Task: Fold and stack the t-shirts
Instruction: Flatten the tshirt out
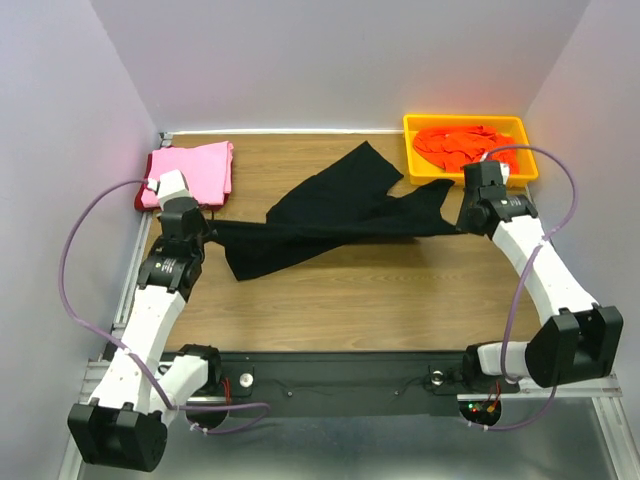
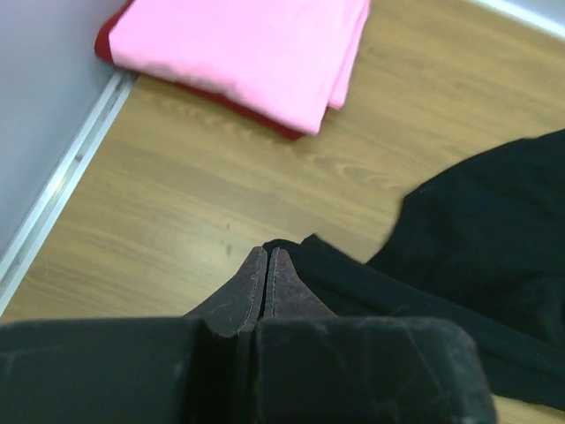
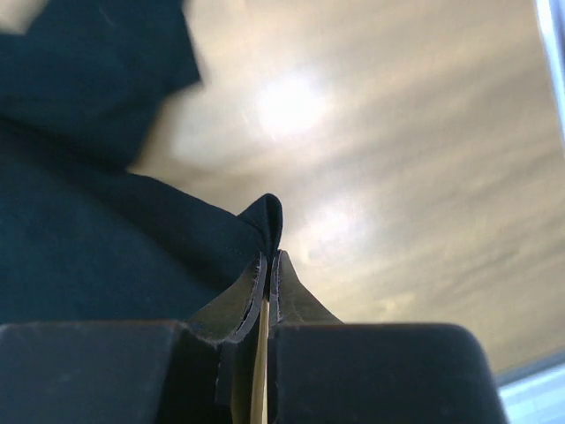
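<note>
Where the two arms reach out over the wooden table (image 1: 400, 300), the black t-shirt (image 1: 330, 215) lies strung between them. It forms a long, crumpled band running left to right across the middle of the board, with one flap thrown up toward the far wall and another sagging toward the near edge.

The left gripper (image 1: 200, 228) is closed on the shirt's left end. In the left wrist view its fingertips (image 2: 247, 283) meet with no gap, and the edge of the black cloth sits right at their tips. The right gripper (image 1: 463, 222) is likewise clamped on the right end — in the right wrist view a small fold of hem pokes up from between its pads (image 3: 296, 296), and the rest of the dark cloth falls away to the left.

In the far left corner, just beyond the left gripper, a folded pink t-shirt (image 1: 190, 170) rests on a dark red t-shirt (image 1: 141, 199), of which only an edge shows. In the far right corner a bright orange t-shirt (image 1: 460, 145) lies bunched in a yellow plastic tray (image 1: 465, 121), just beyond the right wrist.
</note>
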`<state>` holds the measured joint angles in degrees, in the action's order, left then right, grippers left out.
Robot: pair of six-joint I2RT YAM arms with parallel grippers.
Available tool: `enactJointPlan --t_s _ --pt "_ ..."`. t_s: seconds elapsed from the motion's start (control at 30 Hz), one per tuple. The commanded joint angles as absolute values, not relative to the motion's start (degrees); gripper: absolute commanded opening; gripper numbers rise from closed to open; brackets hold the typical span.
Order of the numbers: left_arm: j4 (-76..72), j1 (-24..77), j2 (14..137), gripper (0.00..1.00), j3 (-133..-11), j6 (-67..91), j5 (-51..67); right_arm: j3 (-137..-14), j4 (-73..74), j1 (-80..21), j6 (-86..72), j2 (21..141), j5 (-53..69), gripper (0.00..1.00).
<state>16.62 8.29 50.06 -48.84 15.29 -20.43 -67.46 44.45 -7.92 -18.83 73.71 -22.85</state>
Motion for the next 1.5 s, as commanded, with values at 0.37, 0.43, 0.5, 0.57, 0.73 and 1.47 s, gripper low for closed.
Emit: enactJointPlan --t_s 0.37,0.43,0.5,0.57,0.73,1.47 --pt "11.51 6.42 48.78 0.0 -45.26 17.66 -14.08 -63.15 46.42 -4.75 -23.28 77.53 -1.52 0.01" --pt "11.34 6.42 48.25 0.0 -45.18 18.28 -12.66 -57.51 42.57 -4.75 -25.3 76.38 1.91 0.01" --pt "11.16 6.42 47.46 0.0 -44.83 18.81 -10.82 -50.49 39.92 -4.75 -27.68 75.41 6.31 0.01" --pt "11.42 6.42 47.02 0.0 -45.09 19.16 -8.8 -47.65 37.27 -4.75 -29.09 75.5 12.87 0.01" --pt "12.92 6.42 46.14 0.0 -46.84 19.78 -8.79 -41.76 38.05 -4.75 -30.06 70.94 14.77 0.18" --pt "14.5 6.42 45.0 0.0 -48.6 17.31 -11.6 -51.42 29.45 -6.06 -25.04 81.72 13.0 0.18"
